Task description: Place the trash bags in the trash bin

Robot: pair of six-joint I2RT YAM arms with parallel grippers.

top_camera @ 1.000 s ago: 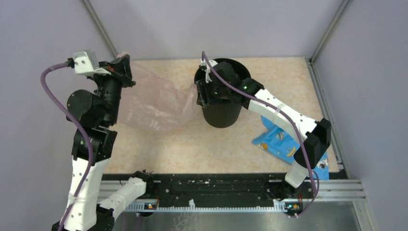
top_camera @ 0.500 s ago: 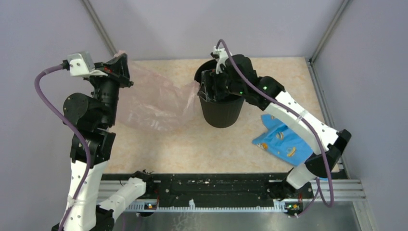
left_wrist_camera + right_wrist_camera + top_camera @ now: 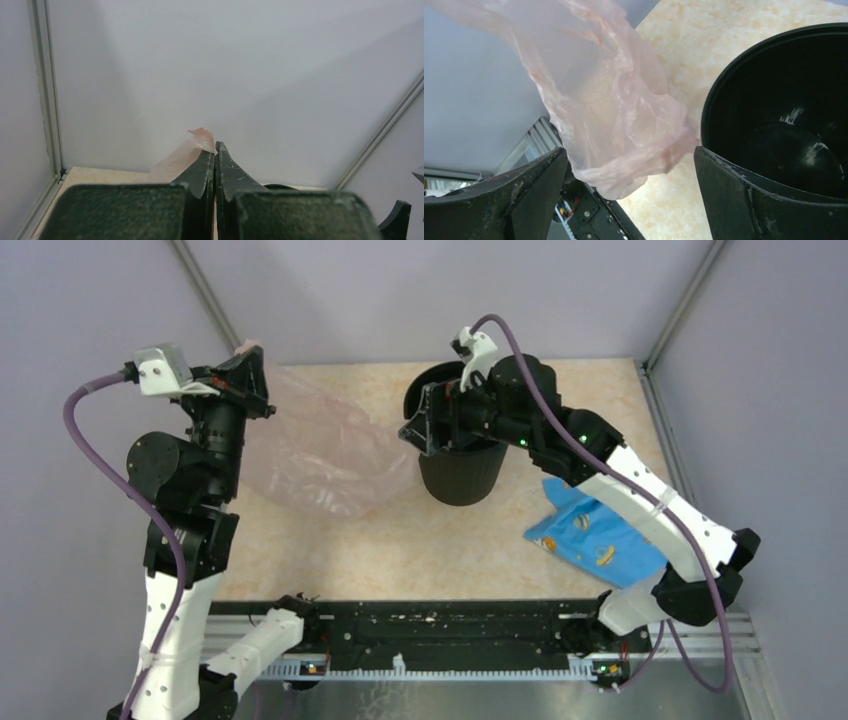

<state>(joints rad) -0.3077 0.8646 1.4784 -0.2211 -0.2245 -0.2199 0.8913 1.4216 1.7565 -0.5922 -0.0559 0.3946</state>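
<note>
Two arms in view, one bag in play. Left gripper (image 3: 248, 368) sat at the upper left of the overhead frame, jaws pressed fully together and pinching a top corner of the thin crinkly translucent pale-pink plastic bag (image 3: 320, 455). In the left wrist view the left gripper (image 3: 215, 150) showed no gap, with a tip of the pink film (image 3: 192, 145) poking out past the left finger. From that pinch the bag hung down and spread right across the beige marbled tabletop (image 3: 400, 540), its right edge reaching just beside the left wall of the round black plastic bin (image 3: 460, 480) at upper centre. The bag was outside the bin. Right gripper (image 3: 420, 430) hovered at the bin's left rim with jaws spread wide and nothing clamped. In the right wrist view, right gripper (image 3: 629, 150) had both fingers far apart. The bag (image 3: 609, 100) filled the upper left between and beyond them, and the bin's open mouth (image 3: 724, 85) was at right, its interior dark. Flat blue printed packet (image 3: 590, 540) lay on the table at lower right, apart from the bin.
</note>
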